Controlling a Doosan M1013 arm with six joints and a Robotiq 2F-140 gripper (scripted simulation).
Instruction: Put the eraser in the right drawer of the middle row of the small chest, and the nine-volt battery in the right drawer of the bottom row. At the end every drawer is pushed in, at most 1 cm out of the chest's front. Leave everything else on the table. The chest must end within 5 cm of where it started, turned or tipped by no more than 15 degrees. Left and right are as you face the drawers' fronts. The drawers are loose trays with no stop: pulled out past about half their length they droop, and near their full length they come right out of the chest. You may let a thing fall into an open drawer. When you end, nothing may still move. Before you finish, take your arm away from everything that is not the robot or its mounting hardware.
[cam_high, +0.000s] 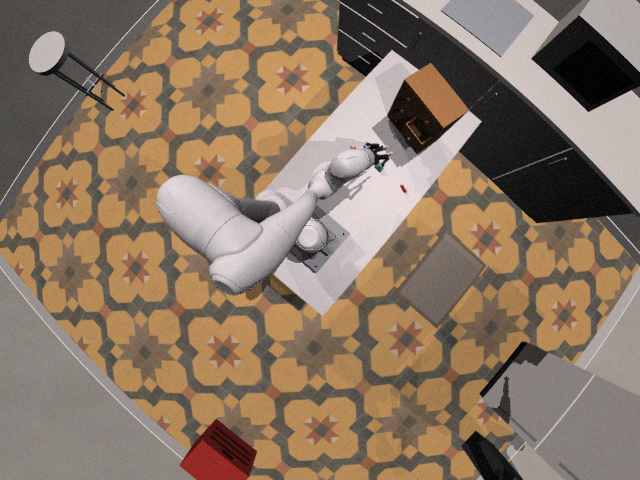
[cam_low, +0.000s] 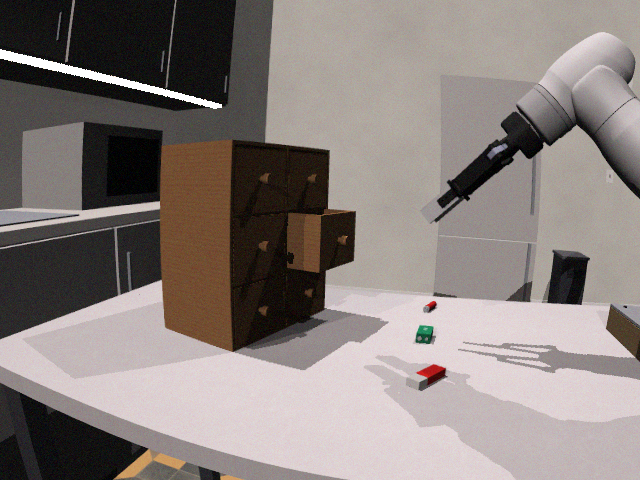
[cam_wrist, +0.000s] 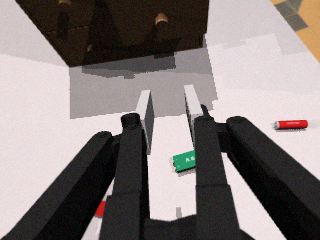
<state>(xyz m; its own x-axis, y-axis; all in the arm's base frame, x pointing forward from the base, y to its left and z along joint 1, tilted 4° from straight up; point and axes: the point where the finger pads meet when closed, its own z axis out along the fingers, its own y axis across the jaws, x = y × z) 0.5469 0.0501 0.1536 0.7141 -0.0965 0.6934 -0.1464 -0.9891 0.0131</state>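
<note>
The small wooden chest (cam_low: 242, 240) stands on the white table, and it also shows in the overhead view (cam_high: 426, 105). Its middle-row right drawer (cam_low: 321, 240) is pulled partly out; the other drawers are in. The red and white eraser (cam_low: 425, 376) lies on the table in front of the chest. The green nine-volt battery (cam_low: 424, 334) lies between the eraser and the small red cylinder, and shows under my fingers in the wrist view (cam_wrist: 184, 161). My gripper (cam_low: 434, 211) hangs high above the table to the right of the open drawer, tilted down. Its fingers stand narrowly apart with nothing between them.
A small red cylinder (cam_low: 429, 306) lies behind the battery, and is at the right in the wrist view (cam_wrist: 291, 124). A brown box edge (cam_low: 625, 328) sits at the table's right. A counter with a microwave (cam_low: 90, 165) stands behind the chest.
</note>
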